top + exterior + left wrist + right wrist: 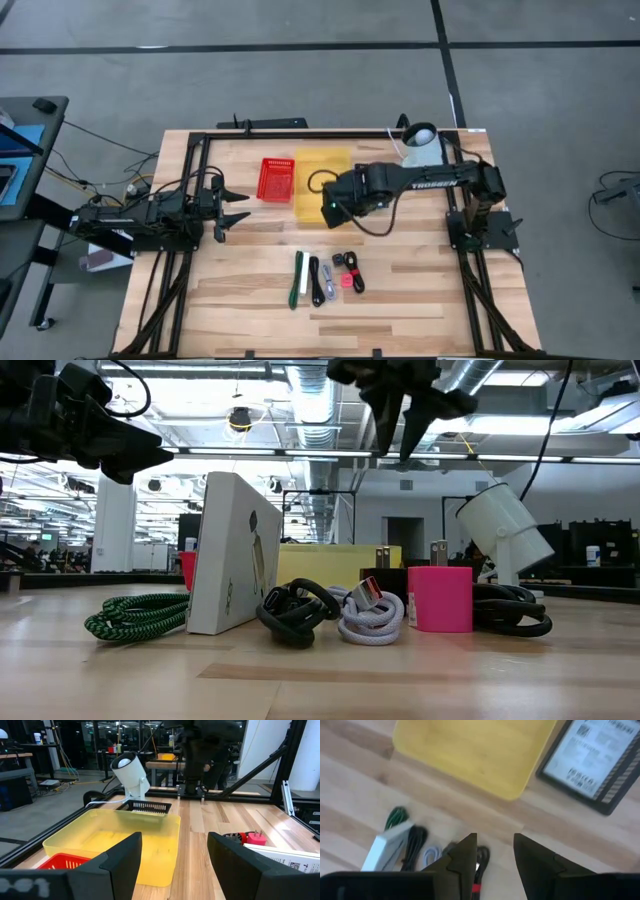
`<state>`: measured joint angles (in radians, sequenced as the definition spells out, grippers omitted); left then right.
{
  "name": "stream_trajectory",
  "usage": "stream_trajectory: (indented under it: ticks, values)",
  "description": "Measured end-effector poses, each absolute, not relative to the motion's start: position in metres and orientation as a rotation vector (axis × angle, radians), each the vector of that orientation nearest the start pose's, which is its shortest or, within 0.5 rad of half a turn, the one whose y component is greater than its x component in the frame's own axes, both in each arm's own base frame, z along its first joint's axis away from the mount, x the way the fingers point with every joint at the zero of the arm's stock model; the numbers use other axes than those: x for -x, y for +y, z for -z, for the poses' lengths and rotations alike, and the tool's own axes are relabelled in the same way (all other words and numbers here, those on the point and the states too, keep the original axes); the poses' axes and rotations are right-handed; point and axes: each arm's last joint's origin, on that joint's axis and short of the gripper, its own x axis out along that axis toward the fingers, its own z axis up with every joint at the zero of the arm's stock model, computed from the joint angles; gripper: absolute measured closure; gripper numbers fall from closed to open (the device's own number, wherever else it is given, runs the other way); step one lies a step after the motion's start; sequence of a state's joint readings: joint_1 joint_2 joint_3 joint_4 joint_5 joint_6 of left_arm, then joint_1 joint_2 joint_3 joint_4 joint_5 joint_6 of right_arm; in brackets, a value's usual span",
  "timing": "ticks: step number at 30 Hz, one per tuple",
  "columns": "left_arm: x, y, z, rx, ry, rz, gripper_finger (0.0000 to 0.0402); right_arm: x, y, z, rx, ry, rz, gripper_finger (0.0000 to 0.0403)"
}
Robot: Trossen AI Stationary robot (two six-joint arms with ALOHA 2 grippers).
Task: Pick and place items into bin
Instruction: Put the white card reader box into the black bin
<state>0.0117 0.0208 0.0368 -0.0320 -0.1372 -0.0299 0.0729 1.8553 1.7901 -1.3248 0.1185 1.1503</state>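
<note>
Five or so items sit in a row on the bench, none in the yellow bin (322, 172) yet: green braided cable (135, 615), white box (228, 553), black cable (295, 612), grey-white cable (368, 612), pink block (440, 598), with another black cable (515, 610) past it.

Right gripper (494, 851) hangs above the bench over the near edge of the bin; the row lies just ahead of and below its fingers, not touching. Fingers are parted, nothing between them. Left gripper (172, 852) waits off to the side, fingers spread wide and empty, with the bin and a red basket (277, 179) ahead of its fingertips.

Handling, judged from looks:
- Coiled cables: light and floppy. A pinch on one strand would likely drag the coil loose, so better to take the bundled middle, across several strands.
- Pink block: rigid, looks smooth and may slip. Grip the flat sides, square on.
- White box: stands on edge, looks like light card, stiff enough. Pinch across its thin faces from above. It seems easy to tip, and the green cable lies right against it.

Items are packed close, so fingers may snag a neighbour on the way down.
</note>
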Motion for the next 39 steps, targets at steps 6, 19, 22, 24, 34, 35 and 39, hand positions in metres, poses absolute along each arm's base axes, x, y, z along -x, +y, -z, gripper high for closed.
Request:
stream_trajectory:
  ticks: [6, 19, 22, 24, 34, 35, 39]
  values:
    - [-0.096, 0.005, -0.171, 0.029, 0.014, -0.150, 0.0182, -0.355, 0.060, -0.306, -0.811, 1.166, 0.800, 0.0281]
    - [-0.096, 0.005, -0.171, 0.029, 0.013, -0.149, 0.0182, -0.384, 0.102, -0.278, -1.035, 1.136, 0.724, 0.0277]
    - [-0.097, 0.005, -0.171, 0.029, 0.018, -0.150, 0.0182, -0.395, 0.103, -0.265, -1.058, 1.143, 0.693, 0.0273]
    - [-0.097, 0.005, -0.171, 0.029, 0.018, -0.150, 0.0182, -0.404, 0.103, -0.258, -1.078, 1.131, 0.657, 0.0270]
    - [-0.098, 0.005, -0.170, 0.027, 0.037, -0.151, 0.0182, -0.410, 0.104, -0.258, -1.076, 1.109, 0.591, 0.0247]
    - [-0.098, 0.005, -0.170, 0.027, 0.039, -0.150, 0.0182, -0.411, 0.104, -0.258, -1.080, 1.103, 0.585, 0.0242]
    - [-0.098, 0.005, -0.170, 0.027, 0.038, -0.151, 0.0182, -0.416, 0.106, -0.258, -1.101, 1.068, 0.547, 0.0221]
